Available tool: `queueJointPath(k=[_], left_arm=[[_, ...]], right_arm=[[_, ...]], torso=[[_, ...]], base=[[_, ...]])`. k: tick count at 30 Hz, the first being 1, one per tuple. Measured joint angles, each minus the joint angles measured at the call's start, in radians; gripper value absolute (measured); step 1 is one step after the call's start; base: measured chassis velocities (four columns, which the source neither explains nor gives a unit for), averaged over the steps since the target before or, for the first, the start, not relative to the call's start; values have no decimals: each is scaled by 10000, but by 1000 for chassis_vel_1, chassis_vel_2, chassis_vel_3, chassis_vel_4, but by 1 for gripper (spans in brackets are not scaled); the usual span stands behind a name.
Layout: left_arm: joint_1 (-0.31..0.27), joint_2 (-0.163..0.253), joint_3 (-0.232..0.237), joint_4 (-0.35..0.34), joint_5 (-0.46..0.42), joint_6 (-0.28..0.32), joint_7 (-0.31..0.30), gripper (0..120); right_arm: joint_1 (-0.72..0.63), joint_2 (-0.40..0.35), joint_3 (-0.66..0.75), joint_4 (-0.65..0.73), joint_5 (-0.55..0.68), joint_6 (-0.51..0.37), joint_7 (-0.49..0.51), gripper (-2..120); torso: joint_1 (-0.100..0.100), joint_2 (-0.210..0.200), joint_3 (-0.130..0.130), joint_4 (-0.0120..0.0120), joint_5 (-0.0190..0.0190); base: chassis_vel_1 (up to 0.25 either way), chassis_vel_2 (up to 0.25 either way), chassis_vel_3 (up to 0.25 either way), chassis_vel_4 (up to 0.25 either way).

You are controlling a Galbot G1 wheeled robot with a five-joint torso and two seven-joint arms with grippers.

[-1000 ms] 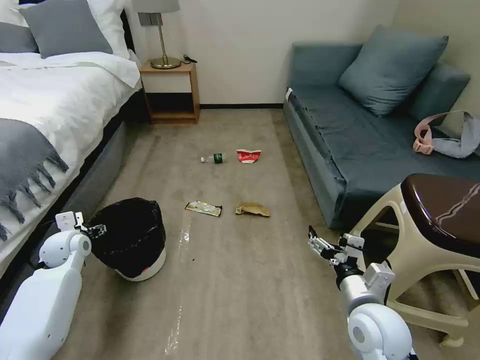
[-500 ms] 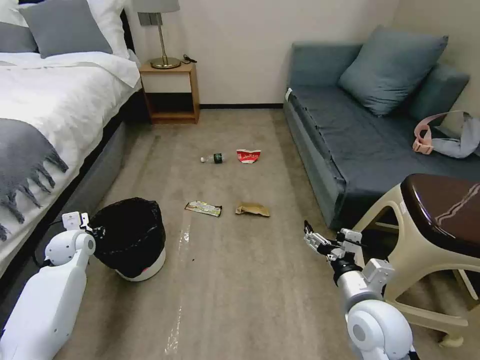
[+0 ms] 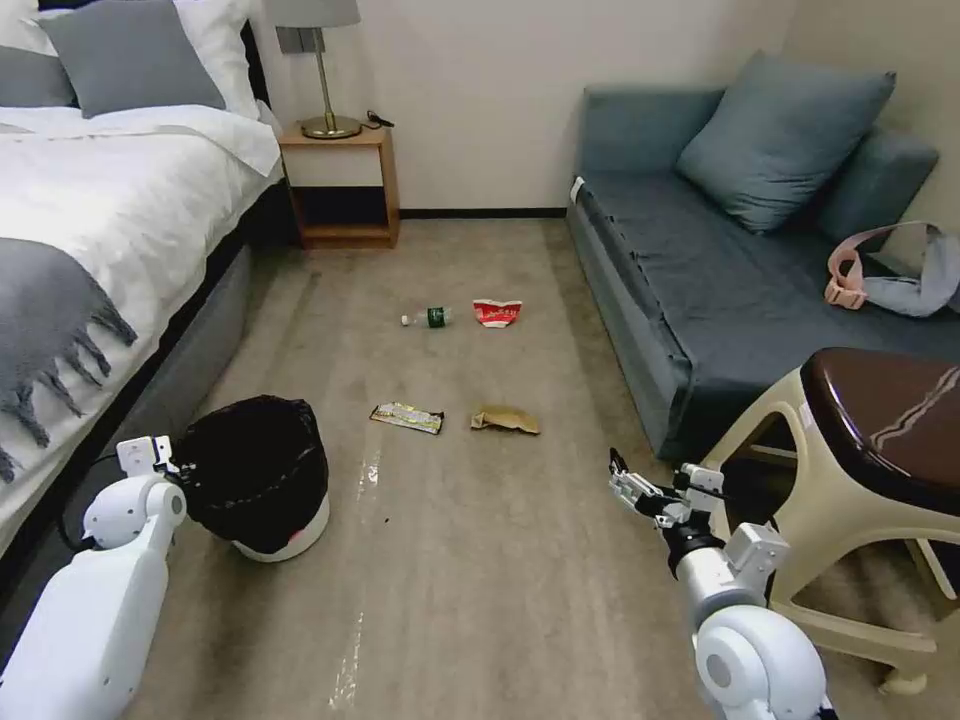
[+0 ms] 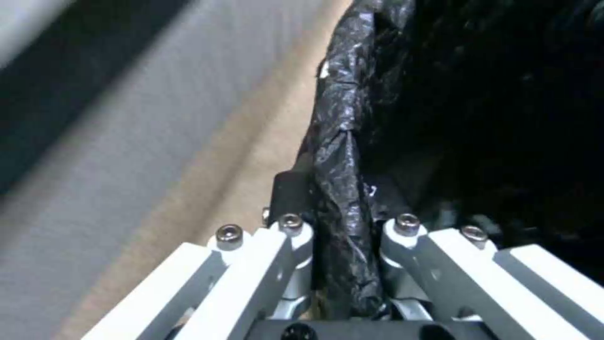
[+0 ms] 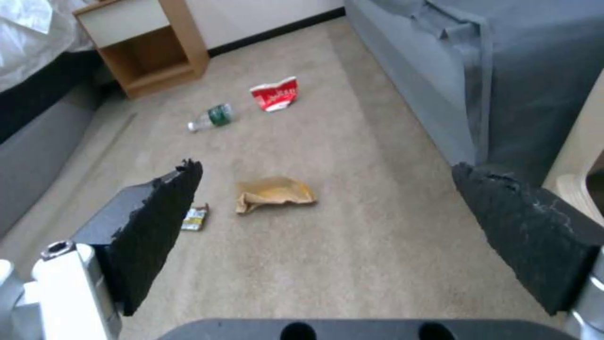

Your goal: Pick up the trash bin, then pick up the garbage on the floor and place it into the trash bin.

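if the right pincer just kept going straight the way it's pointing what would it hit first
Probably the brown paper bag. The open right pincer hangs above bare carpet, aimed forward and down, and in its wrist view the bag lies nearest between its pads. Depth is unclear; it may meet carpet just short of it.

Bedroom in home or hotel-style room. Bed (image 3: 90,200) with white linen, grey pillow (image 3: 130,55), fringed grey throw (image 3: 50,320) along left. Wooden nightstand (image 3: 340,185) with brass lamp (image 3: 325,70) against wall. Blue-grey sofa (image 3: 720,260) with cushion (image 3: 785,135) on right. Beige carpet (image 3: 480,560); plastic stool (image 3: 860,470) near sofa.
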State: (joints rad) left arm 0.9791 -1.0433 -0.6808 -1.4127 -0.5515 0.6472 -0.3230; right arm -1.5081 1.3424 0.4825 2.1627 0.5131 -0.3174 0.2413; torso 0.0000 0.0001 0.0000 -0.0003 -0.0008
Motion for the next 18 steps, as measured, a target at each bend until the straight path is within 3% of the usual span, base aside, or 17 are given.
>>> queueJointPath(k=[7,9,13,14,16,18], left_arm=[[458,-25,-710,-809,190,-169,-43,4],[692,-25,-988,-1317,315,-243,-76,4],[889,-34,-1144,-1794,495,-305,-29,4],[1018,-59,-1246,-2202,691,-338,3,4],[1072,-72,-1286,-2392,778,-348,4,4],[1261,-128,-1384,-3202,1269,-375,7,4]], right_arm=[[1,9,-4,-30,-12,30,0,100],[4,7,-3,-53,-73,152,-40,100],[3,7,-4,-91,-256,263,-145,100],[6,7,-23,-134,-413,362,-240,100],[9,6,-33,-149,-450,380,-267,100],[37,-12,-84,-246,-571,486,-435,100]], torso=[[0,0,1,3,3],[0,-1,1,6,6],[0,-1,0,6,8],[0,-1,0,1,6],[1,-1,0,2,7],[0,-1,0,3,8]], base=[[0,0,0,0],[0,0,0,0],[0,0,0,0],[0,0,0,0],[0,0,0,0],[0,0,0,0]])
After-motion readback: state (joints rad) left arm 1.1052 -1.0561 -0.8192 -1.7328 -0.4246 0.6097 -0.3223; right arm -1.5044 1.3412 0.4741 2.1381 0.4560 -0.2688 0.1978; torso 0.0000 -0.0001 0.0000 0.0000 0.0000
